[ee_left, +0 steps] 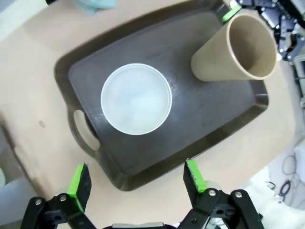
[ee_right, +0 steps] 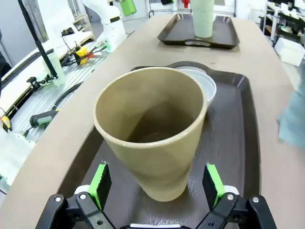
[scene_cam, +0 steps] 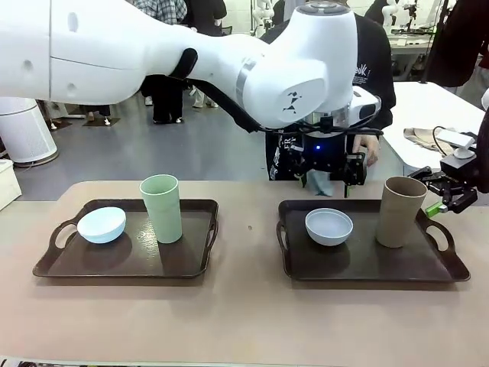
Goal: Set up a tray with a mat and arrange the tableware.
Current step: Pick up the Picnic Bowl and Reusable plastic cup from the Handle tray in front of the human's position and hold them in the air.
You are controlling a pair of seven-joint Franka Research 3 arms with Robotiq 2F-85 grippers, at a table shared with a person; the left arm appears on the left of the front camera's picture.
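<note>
On the right dark tray (scene_cam: 451, 267) stand a white-grey bowl (scene_cam: 329, 226) and a tan-brown cup (scene_cam: 399, 211). The left tray (scene_cam: 53, 264) holds a pale blue bowl (scene_cam: 101, 224) and a pale green cup (scene_cam: 162, 208). My left gripper (scene_cam: 330, 180) hangs open above the right tray's far edge; its wrist view looks down on the white-grey bowl (ee_left: 136, 98) and the tan cup (ee_left: 236, 47). My right gripper (scene_cam: 445, 200) is open just right of the tan cup (ee_right: 152, 129), its green pads (ee_right: 100, 183) flanking the cup's middle without touching.
A person stands at the far side, one hand (scene_cam: 372, 153) near the table edge. A pale blue-green soft thing (ee_left: 95, 5) lies by the right tray's far edge. A white side table (scene_cam: 435, 107) with cables is at the back right.
</note>
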